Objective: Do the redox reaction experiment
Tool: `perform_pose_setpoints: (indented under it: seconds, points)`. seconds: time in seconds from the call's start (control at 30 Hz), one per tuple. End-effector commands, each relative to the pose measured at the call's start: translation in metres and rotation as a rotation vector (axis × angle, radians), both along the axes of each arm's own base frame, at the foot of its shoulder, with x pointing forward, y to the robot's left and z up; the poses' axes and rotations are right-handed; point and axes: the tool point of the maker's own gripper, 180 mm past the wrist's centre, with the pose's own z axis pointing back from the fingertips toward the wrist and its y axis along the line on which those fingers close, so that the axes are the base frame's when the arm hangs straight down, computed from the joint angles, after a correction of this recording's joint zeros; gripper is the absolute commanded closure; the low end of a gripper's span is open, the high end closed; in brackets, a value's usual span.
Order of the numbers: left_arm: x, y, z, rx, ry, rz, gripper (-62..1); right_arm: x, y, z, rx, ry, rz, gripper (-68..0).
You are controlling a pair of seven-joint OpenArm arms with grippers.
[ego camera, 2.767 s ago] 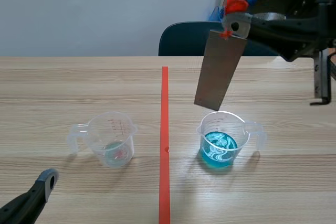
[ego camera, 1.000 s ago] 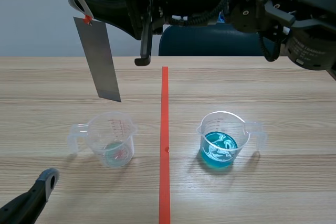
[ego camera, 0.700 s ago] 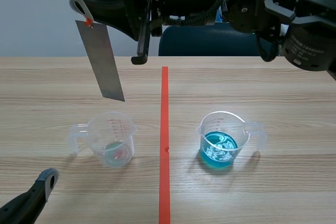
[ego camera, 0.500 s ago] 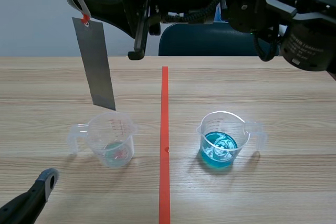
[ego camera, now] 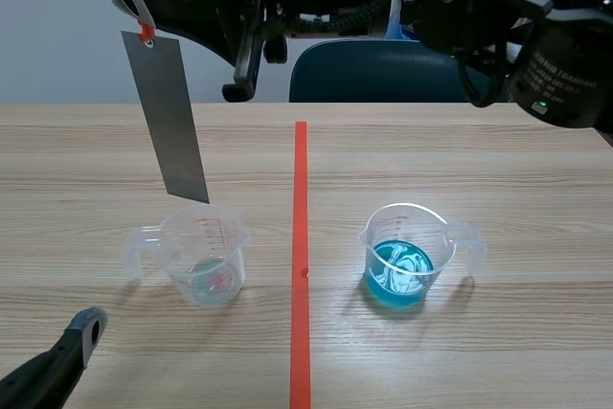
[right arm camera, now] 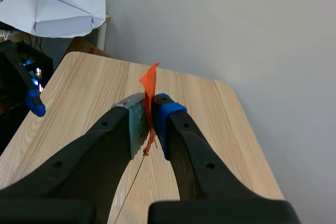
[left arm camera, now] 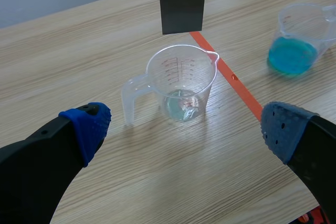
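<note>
Scene view: low at the near side, facing across the table to the far wall. Left wrist: close, angled down; shares clear cup, blue-liquid cup and hanging metal strip with scene view. Right wrist: high, looking down at tabletop.

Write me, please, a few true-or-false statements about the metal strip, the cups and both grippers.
1. The metal strip hangs over the clear cup, left of the tape line. True.
2. The strip's lower end sits in blue liquid. False: it hangs above the clear cup; the blue cup stands apart, right of the line.
3. The left gripper is shut on the cup's handle. False: it is open and holds nothing.
4. The right gripper is shut on the orange tag above the strip. True.
</note>
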Motion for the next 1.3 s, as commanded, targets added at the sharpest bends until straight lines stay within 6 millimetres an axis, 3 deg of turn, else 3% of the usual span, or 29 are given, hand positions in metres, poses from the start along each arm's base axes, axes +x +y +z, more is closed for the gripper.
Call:
perform_pose_setpoints:
  seconds: [0.0, 0.23, 1.27]
  points:
    - [0.002, -0.005, 0.008, -0.018, -0.025, -0.012, -61.3, -0.005, 0.003, 0.012, 0.027, -0.017, 0.028, -0.8]
    - [0.002, -0.005, 0.008, -0.018, -0.025, -0.012, -61.3, -0.010, 0.005, 0.002, 0.005, 0.003, 0.037, -0.8]
    - [0.002, -0.005, 0.008, -0.018, -0.025, -0.012, -61.3, -0.010, 0.006, 0.003, 0.008, 0.002, 0.039, -0.8]
